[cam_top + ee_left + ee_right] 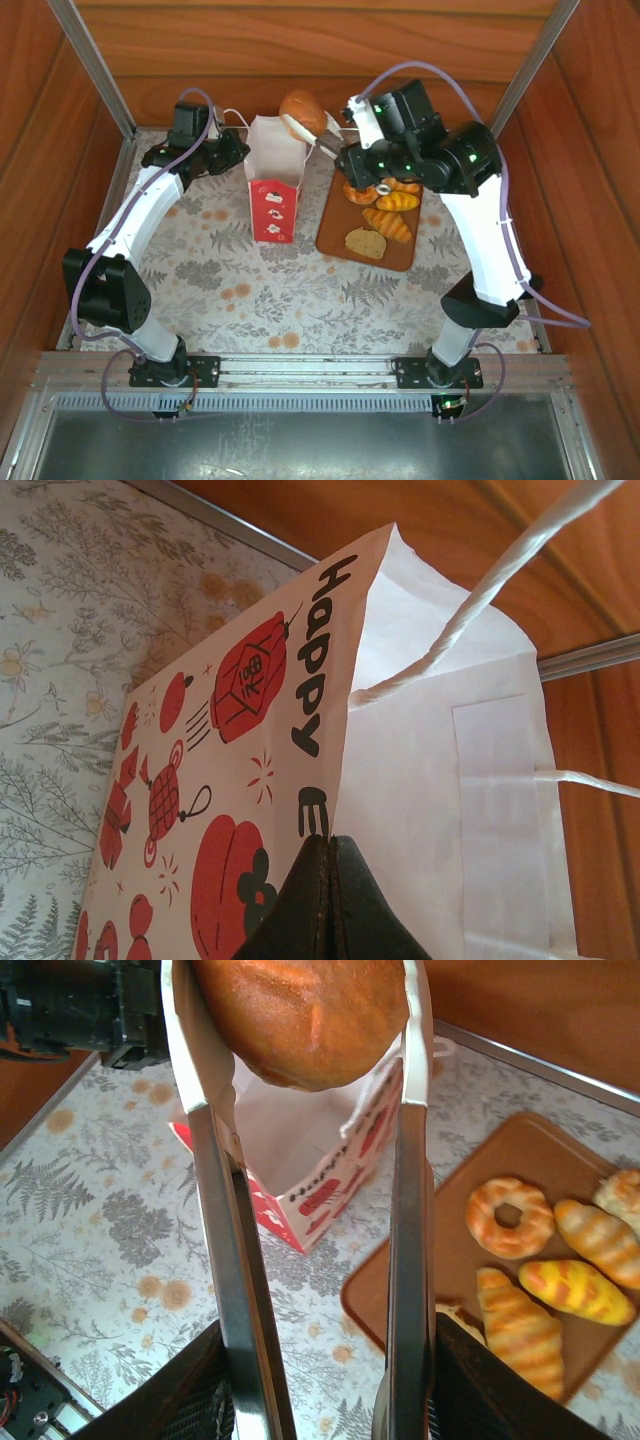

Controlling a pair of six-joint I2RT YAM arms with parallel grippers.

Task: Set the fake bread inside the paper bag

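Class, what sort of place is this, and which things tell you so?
Probably a robot training bench, not a kitchen: left arm and right arm bolted to a metal rail, wooden walls boxing in a floral tabletop, and toy pastries on a brown board beside a paper bag.

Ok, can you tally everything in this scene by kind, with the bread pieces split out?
Round bun: 1
Ring: 1
Croissants and ridged rolls: 4, one cut off at the frame edge
Flat slice: 1
Paper bag: 1
Brown board: 1
Total: 9
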